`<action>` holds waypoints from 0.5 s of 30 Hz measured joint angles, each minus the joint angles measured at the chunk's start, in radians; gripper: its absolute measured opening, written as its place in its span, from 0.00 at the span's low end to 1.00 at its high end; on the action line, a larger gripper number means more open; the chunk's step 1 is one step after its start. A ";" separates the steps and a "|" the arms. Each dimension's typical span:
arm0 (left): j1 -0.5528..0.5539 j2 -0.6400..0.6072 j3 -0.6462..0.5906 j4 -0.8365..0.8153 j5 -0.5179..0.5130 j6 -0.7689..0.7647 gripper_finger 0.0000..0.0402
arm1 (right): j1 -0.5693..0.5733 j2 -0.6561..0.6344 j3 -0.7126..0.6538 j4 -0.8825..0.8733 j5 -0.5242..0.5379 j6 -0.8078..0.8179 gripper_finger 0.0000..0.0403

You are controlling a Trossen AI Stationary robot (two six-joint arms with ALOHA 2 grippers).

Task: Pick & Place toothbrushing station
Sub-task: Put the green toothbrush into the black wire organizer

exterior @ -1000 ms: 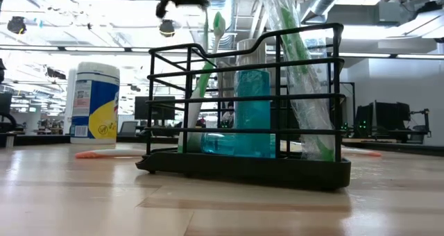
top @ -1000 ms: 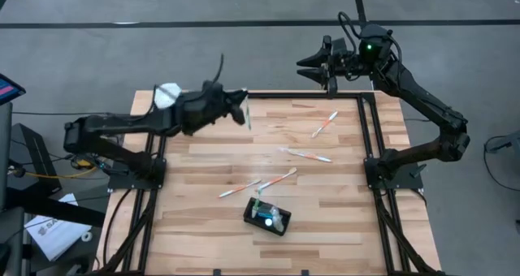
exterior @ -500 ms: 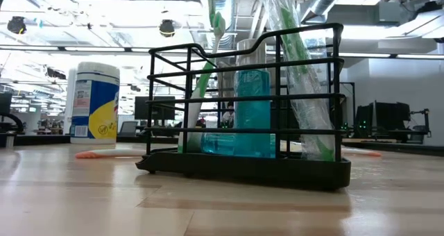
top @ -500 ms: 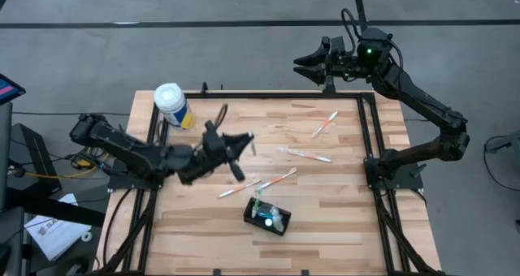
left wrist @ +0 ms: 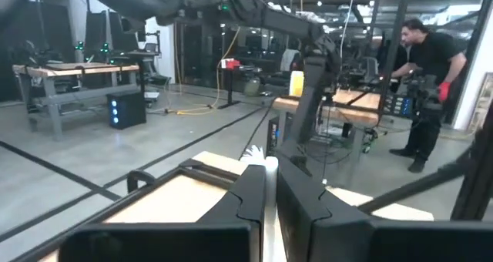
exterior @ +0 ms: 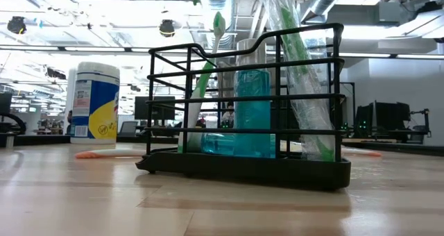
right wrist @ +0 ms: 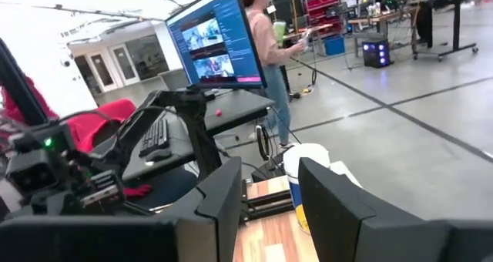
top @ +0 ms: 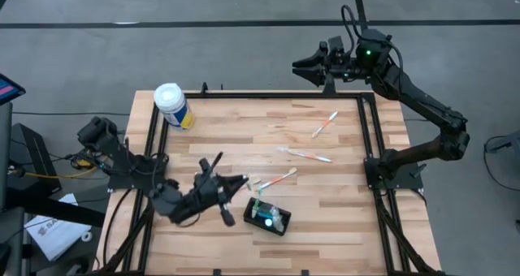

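Your black wire toothbrushing station (top: pixel 266 217) stands near the tabletop's near edge, about mid-width — stiff and light, I'd judge, but top-heavy with its teal bottle (exterior: pixel 251 111) and upright brushes, so take it by a top rail. The left gripper (top: pixel 242 183), clenched on a thin white toothbrush (left wrist: pixel 269 186), has swung from the table's far edge to just beside the station. The right gripper (top: pixel 302 64) waits off the far edge, fingers part open and holding nothing.

The toothbrushing station (top: pixel 267 217) sat upright near the table's front edge, slightly rotated – a black wire-frame holder (exterior: pixel 243 100) on a solid base. Inside stood a teal bottle, a green-and-white toothbrush and a clear-wrapped green item – all leaning above the rim.
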 joint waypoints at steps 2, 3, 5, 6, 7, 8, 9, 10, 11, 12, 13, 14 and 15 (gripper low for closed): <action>-0.014 0.011 0.000 0.000 -0.010 0.017 0.01 | 0.000 0.000 0.000 0.000 0.000 0.017 0.30; -0.016 0.016 0.000 0.002 -0.010 0.020 0.01 | 0.001 0.000 0.000 0.000 0.000 0.018 0.30; -0.015 0.032 0.000 0.002 -0.010 0.021 0.01 | 0.009 0.000 0.000 0.000 0.000 0.018 0.30; -0.015 0.041 0.000 0.002 -0.011 0.021 0.01 | 0.014 0.000 0.000 0.000 -0.001 0.018 0.30; -0.015 0.050 0.000 0.002 -0.011 0.019 0.01 | 0.017 0.000 0.000 0.000 0.000 0.018 0.30; -0.014 0.061 0.000 0.002 -0.011 0.012 0.01 | 0.023 0.000 0.000 0.000 -0.001 0.018 0.30; -0.014 0.072 0.000 0.002 -0.011 0.000 0.01 | 0.030 0.000 0.000 0.000 -0.001 0.017 0.30; -0.014 0.084 0.000 0.002 -0.011 -0.007 0.01 | 0.035 0.000 0.000 0.000 -0.001 0.014 0.30; -0.014 0.098 0.000 0.002 -0.011 -0.019 0.01 | 0.041 0.000 0.000 0.000 0.000 0.010 0.30; -0.014 0.113 0.000 0.002 -0.010 -0.037 0.01 | 0.047 0.000 0.000 0.000 0.001 0.009 0.30; -0.014 0.129 0.000 0.002 -0.010 -0.061 0.01 | 0.053 0.000 0.000 -0.001 0.001 0.003 0.30; -0.014 0.144 0.000 0.001 -0.010 -0.085 0.01 | 0.059 0.000 0.000 -0.001 0.000 -0.004 0.30; -0.014 0.160 0.000 0.002 -0.010 -0.109 0.01 | 0.064 0.000 0.000 -0.002 0.001 -0.011 0.30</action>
